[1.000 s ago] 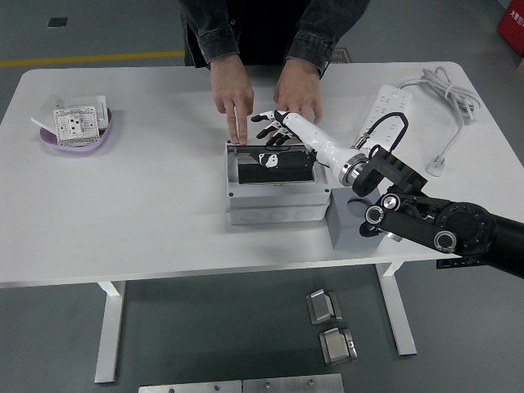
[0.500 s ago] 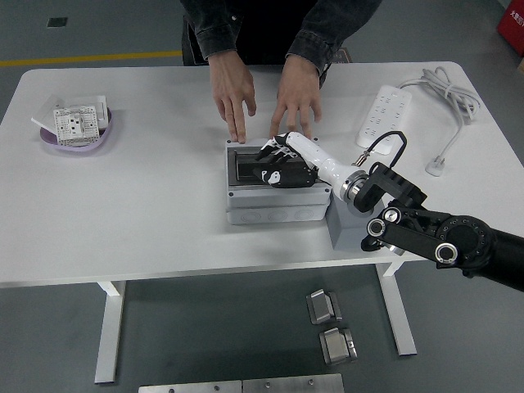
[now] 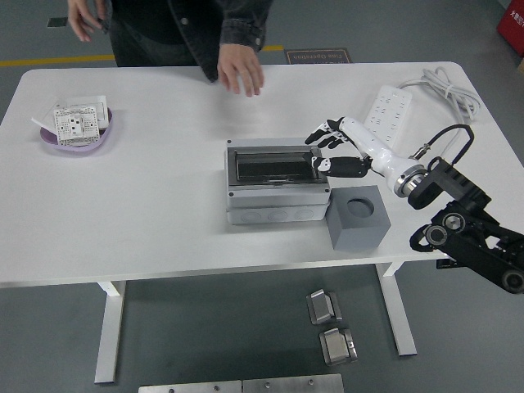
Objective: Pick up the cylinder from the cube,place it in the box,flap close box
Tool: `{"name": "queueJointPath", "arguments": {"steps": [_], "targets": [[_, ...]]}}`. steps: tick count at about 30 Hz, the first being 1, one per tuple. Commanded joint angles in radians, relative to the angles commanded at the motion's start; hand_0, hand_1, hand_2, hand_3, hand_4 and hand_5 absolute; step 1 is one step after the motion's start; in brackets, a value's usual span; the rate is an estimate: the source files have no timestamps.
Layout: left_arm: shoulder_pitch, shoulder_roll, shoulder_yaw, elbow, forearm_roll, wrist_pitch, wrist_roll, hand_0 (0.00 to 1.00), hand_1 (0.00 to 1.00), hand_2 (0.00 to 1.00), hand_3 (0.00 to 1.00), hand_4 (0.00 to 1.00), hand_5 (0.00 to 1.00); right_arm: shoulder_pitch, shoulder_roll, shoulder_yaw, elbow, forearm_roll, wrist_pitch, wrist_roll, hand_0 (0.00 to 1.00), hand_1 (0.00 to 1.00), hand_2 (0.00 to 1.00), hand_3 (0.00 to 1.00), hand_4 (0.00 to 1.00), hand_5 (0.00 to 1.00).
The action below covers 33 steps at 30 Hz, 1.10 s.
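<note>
The grey box (image 3: 278, 205) sits mid-table with its dark see-through flap (image 3: 274, 167) lying flat over the opening. No cylinder shows anywhere; whatever is under the flap is hidden. A grey cube (image 3: 359, 216) with an empty round hole in its top stands against the box's right side. My right hand (image 3: 325, 148), white with black fingertips, hovers just off the box's upper right corner, fingers spread and holding nothing. My left arm is out of the picture.
A person stands at the far left side of the table, one hand (image 3: 241, 78) hanging over the table's far edge. A purple bowl (image 3: 75, 139) with white socket parts sits far left. A white power strip (image 3: 386, 106) and cable lie far right.
My right hand has pulled back to the right, off the box top. The person's hands left the box and the person stepped to the left. The flap now lies shut.
</note>
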Motion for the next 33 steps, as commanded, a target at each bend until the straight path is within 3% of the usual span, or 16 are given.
{"name": "queueJointPath", "arguments": {"steps": [4, 5, 7, 15, 20, 27, 33], "targets": [[-0.007, 0.0, -0.006, -0.001, 0.005, -0.001, 0.0, 0.689, 0.681, 0.583, 0.647, 0.498, 0.348, -0.106, -0.02, 0.153, 0.094, 0.014, -0.006, 0.047, 0.644, 0.638, 0.697, 0.609, 0.698, 0.3], [-0.008, 0.0, -0.009, -0.002, 0.007, -0.001, 0.0, 0.689, 0.681, 0.583, 0.647, 0.502, 0.347, -0.132, -0.02, 0.189, 0.115, 0.022, -0.008, 0.061, 0.511, 0.599, 0.659, 0.603, 0.707, 0.319], [-0.011, 0.0, -0.013, -0.003, 0.011, -0.002, 0.0, 0.689, 0.681, 0.583, 0.647, 0.502, 0.347, -0.183, -0.013, 0.264, 0.142, 0.052, -0.014, 0.097, 0.511, 0.599, 0.659, 0.603, 0.707, 0.319], [-0.006, 0.008, -0.016, -0.002, 0.007, -0.002, 0.0, 0.689, 0.681, 0.584, 0.649, 0.507, 0.345, -0.363, 0.035, 0.561, 0.143, 0.212, -0.049, 0.253, 0.518, 0.589, 0.643, 0.596, 0.706, 0.318], [0.003, 0.011, -0.03, -0.002, 0.009, -0.001, -0.001, 0.689, 0.681, 0.585, 0.652, 0.519, 0.347, -0.418, 0.056, 0.703, 0.135, 0.312, -0.062, 0.33, 0.52, 0.597, 0.64, 0.594, 0.705, 0.31], [0.002, 0.003, -0.046, -0.002, 0.015, 0.0, -0.003, 0.689, 0.68, 0.585, 0.652, 0.522, 0.343, -0.434, 0.109, 0.772, 0.096, 0.412, -0.046, 0.375, 0.536, 0.603, 0.634, 0.595, 0.711, 0.31], [-0.011, 0.007, -0.064, -0.001, 0.022, 0.004, -0.006, 0.689, 0.68, 0.586, 0.653, 0.527, 0.348, -0.436, 0.115, 0.783, 0.08, 0.419, -0.061, 0.375, 0.547, 0.601, 0.634, 0.609, 0.714, 0.313]]}}
